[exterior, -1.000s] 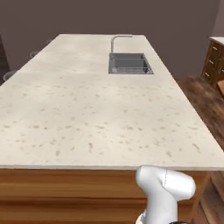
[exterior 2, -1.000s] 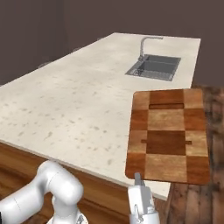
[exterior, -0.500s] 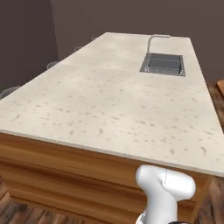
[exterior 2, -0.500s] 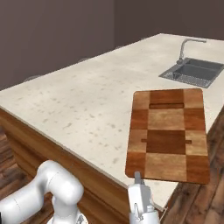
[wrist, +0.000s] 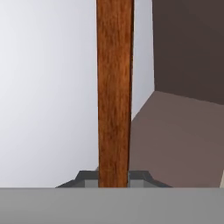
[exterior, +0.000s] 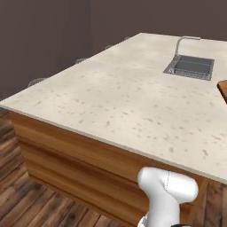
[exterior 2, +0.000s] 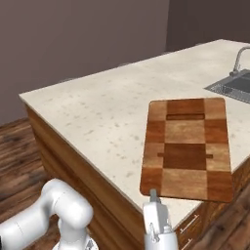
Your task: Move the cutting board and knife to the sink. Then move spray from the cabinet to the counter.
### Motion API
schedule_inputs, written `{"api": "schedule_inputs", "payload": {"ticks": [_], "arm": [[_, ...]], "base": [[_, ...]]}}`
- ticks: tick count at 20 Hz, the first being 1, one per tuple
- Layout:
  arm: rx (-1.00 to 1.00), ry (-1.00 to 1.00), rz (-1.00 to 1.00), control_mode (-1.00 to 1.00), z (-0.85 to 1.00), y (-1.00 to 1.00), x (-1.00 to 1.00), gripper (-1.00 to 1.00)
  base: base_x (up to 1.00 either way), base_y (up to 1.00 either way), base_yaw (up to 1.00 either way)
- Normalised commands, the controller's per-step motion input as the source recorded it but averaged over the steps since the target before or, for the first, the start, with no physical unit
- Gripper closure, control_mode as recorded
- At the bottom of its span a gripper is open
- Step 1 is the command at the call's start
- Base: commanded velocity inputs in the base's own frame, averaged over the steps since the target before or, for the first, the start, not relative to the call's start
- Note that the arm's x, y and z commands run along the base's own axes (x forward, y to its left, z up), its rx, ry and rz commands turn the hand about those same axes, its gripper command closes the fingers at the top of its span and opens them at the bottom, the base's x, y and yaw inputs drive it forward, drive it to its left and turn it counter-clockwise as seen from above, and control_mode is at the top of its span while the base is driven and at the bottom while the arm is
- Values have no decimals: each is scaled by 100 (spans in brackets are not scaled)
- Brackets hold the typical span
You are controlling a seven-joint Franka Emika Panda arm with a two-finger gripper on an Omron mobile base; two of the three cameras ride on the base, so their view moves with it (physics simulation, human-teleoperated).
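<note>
holding: the end effector [exterior 2: 154, 194] is closed tight on the near short edge of the cutting board [exterior 2: 187, 149]; the board is gripped, not resting.
cutting board: reddish-brown patchwork of lighter and darker wood blocks, held up above the table [exterior: 119, 99]. in the right base view its flat face is turned toward the camera, the long side running away from the end effector, and it overlaps the near right part of the table top.
cutting board, left base view: a small corner of it [exterior: 223, 89] shows at the right edge, beside the sink.
cutting board, hand view: seen edge-on as a narrow upright brown strip [wrist: 114, 92] rising from between the finger tips, one dark tip on each side at its base.
sink: dark grey recessed basin [exterior: 189, 67] at the far right end of the table, with a silver gooseneck faucet [exterior: 184, 41] behind it. in the right base view part of the basin [exterior 2: 235, 84] shows at the right edge, beyond the board's far end and almost touching it.
table: beige stone top with brown speckles, over brown wooden panelling [exterior: 71, 159]; a drawer front with short silver handles [exterior 2: 193, 224] shows below the board.
floor: dark wooden planks [exterior: 24, 201] around the table's near corner.
walls: dull brown-grey [exterior 2: 73, 34] behind the table.
</note>
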Motion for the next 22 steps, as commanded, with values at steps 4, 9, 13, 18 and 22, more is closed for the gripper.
{"api": "schedule_inputs", "payload": {"ticks": [4,9,13,18,22], "arm": [[0,0,0,100,0,0,0,100],[0,0,0,100,0,0,0,100],[0,0,0,100,0,0,0,100],[0,0,0,100,0,0,0,100],[0,0,0,100,0,0,0,100]], "base": [[-65,-100,29],[-93,-50,19],[-81,-51,20],[-36,-81,26],[0,-98,31]]}}
